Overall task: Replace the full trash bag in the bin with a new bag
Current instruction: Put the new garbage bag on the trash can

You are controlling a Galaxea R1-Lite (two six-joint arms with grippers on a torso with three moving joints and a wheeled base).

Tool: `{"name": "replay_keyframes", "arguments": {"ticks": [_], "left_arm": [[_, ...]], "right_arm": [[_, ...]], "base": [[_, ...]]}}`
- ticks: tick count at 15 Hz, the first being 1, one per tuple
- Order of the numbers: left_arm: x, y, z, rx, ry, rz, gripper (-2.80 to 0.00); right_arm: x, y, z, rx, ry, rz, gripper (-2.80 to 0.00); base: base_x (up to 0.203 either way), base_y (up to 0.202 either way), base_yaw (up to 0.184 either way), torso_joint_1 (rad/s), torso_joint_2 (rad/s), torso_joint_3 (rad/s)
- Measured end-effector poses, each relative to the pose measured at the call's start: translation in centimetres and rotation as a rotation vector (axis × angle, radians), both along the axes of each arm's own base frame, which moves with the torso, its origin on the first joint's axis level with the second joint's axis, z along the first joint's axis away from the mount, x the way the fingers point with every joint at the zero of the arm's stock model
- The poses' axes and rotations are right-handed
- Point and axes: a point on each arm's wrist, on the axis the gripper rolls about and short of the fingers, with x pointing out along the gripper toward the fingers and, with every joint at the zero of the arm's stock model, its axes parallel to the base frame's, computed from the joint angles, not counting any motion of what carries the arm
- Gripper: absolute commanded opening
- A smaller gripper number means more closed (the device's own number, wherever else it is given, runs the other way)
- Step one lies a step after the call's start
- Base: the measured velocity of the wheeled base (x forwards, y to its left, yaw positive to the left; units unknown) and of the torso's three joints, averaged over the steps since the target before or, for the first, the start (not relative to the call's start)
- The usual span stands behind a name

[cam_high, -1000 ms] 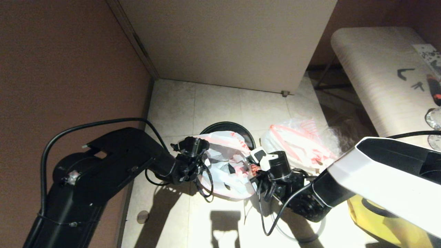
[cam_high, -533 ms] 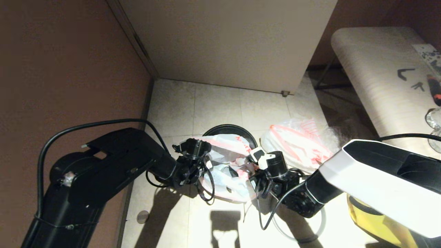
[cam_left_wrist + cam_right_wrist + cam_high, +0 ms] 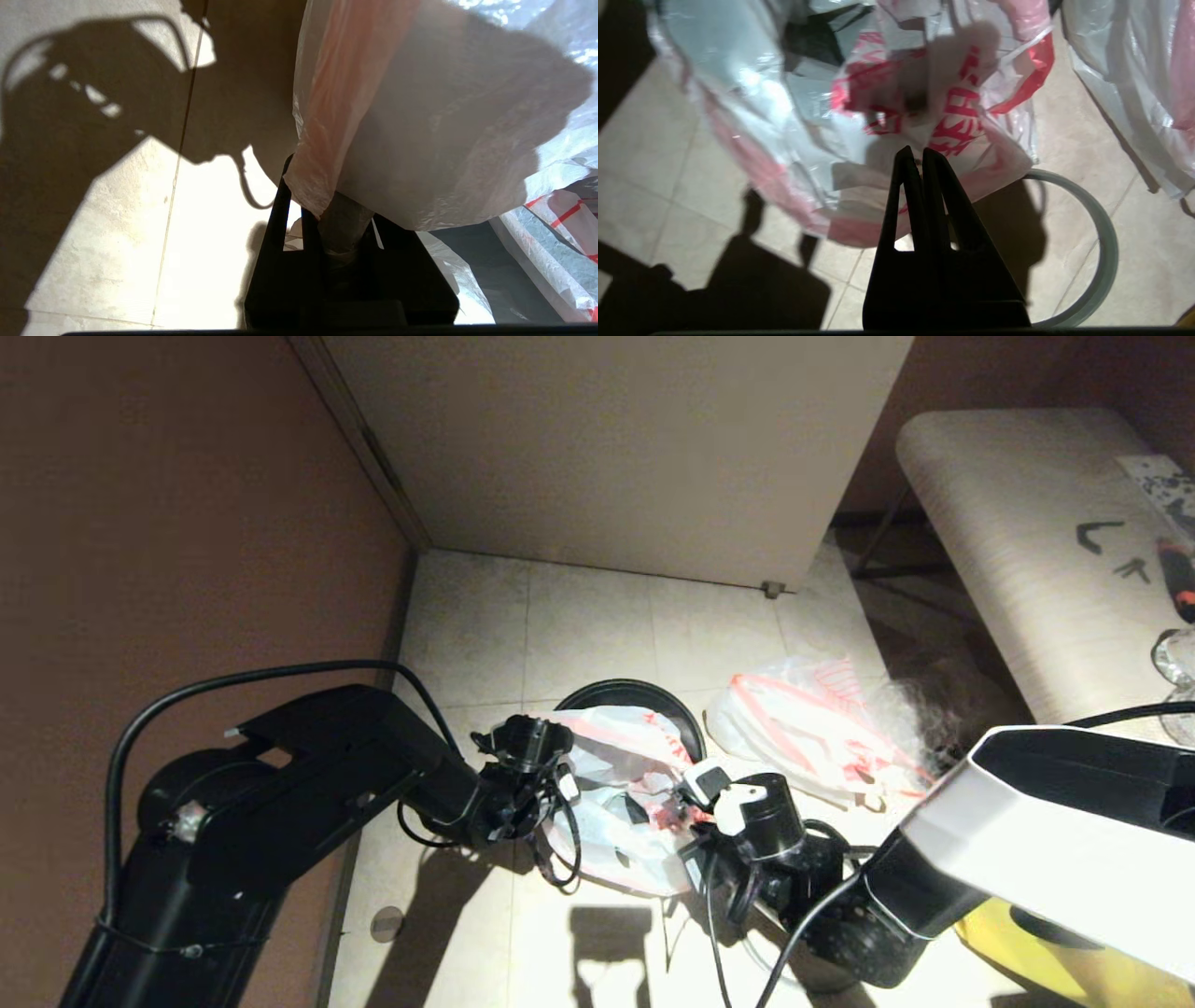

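A: Where is the new bag [image 3: 621, 775] just now?

B: Stretched between the two grippers, over the near edge of the bin [image 3: 635, 695] and the floor [image 3: 579, 625] in front of it. It is thin, translucent white film with a red edge strip and some red print, crumpled and slack.

A: How would you expect it to handle?

B: Very light and limp, I judge, and slippery; it folds wherever it is not held and could tear if pulled hard. The hemmed mouth edge looks like the place to hold it, and that is where both arms have it.

A: And the grippers?

B: The left gripper [image 3: 327, 212] is clamped on the edge on the bin's left side. The right gripper [image 3: 920, 156] has its jaws pressed together on the printed film on the bin's right side.

A: What else lies round the bin?

B: The full trash bag [image 3: 812, 728], bulky and crinkled with red drawstring bands, sits on the floor just right of the bin. The grey hoop [image 3: 1104, 261] lies flat on the tiles near the bin, under the right gripper. A pale worktop [image 3: 1027, 551] stands farther right.
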Motion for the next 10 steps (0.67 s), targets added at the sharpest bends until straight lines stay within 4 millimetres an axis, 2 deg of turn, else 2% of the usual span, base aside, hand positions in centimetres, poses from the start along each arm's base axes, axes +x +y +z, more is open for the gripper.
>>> {"name": "replay_keyframes", "arguments": {"ticks": [3,7,10], "left_arm": [[-0.2,-0.2,-0.1,0.001,0.006,-0.011,-2.80],[-0.2,0.3,-0.3,-0.015,0.058,-0.062,-2.80],[0.0,0.9,-0.3,-0.037,0.070,-0.079,-2.80]], "right_arm": [[-0.7,0.9,0.3,0.015,-0.002,0.037,-2.80],[1.2,2.5,0.1,0.040,-0.043,0.039,-2.80],[2.2,2.0,-0.2,0.009,-0.030,0.024,-2.80]], "base": [[0.000,0.000,0.000,0.000,0.00,0.000],[0.000,0.000,0.000,0.000,0.00,0.000],[0.000,0.000,0.000,0.000,0.00,0.000]]}}
